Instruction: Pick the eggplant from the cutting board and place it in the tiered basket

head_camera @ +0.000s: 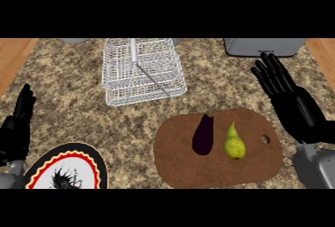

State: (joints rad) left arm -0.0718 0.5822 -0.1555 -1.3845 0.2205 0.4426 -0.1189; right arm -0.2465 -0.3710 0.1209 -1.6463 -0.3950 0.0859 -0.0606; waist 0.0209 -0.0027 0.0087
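Note:
A dark purple eggplant lies lengthwise on the brown cutting board, left of a yellow-green pear. The white wire tiered basket stands at the back of the counter, above and left of the board. My right hand hangs open, fingers straight and pointing away, to the right of the board and well apart from the eggplant. My left hand rests open at the left edge, fingers up.
A round plate with a red, yellow and black pattern lies at the front left, beside my left hand. A grey appliance sits at the back right, just beyond my right hand's fingertips. Wooden floor shows past both counter sides.

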